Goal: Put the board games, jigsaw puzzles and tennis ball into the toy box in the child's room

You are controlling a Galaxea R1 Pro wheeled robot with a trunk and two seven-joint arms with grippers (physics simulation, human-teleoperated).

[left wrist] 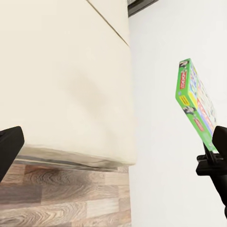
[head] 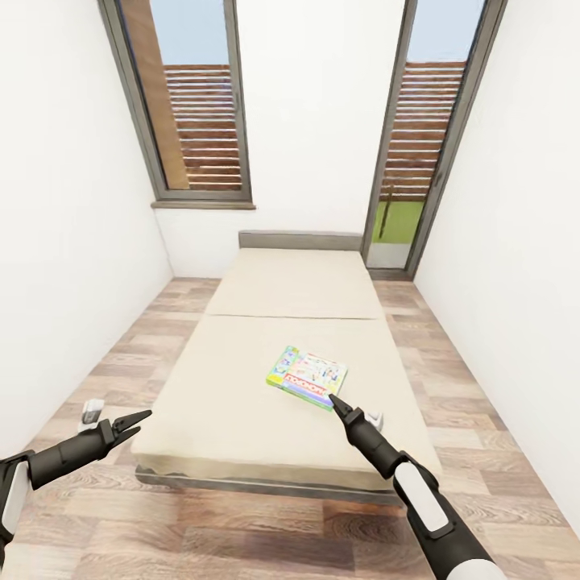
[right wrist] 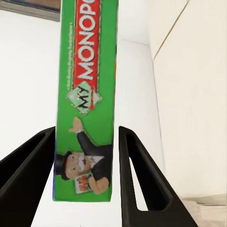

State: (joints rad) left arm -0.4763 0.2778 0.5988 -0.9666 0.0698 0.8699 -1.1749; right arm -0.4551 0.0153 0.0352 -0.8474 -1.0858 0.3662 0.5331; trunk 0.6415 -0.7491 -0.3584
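Note:
One board game, a flat box with green edges and a red Monopoly logo, is over the near half of the bed, a cream mattress on a dark grey frame. My right gripper is shut on the box's near edge. In the right wrist view the green edge stands between the two black fingers. In the left wrist view the box is tilted and clear of the mattress, against the white wall. Beside the bed's near left corner my left gripper is open and holds nothing.
White walls close in on both sides, leaving narrow strips of wood-plank floor along the bed. Two tall windows stand behind the headboard. A small grey-white part of my left arm shows left of the bed.

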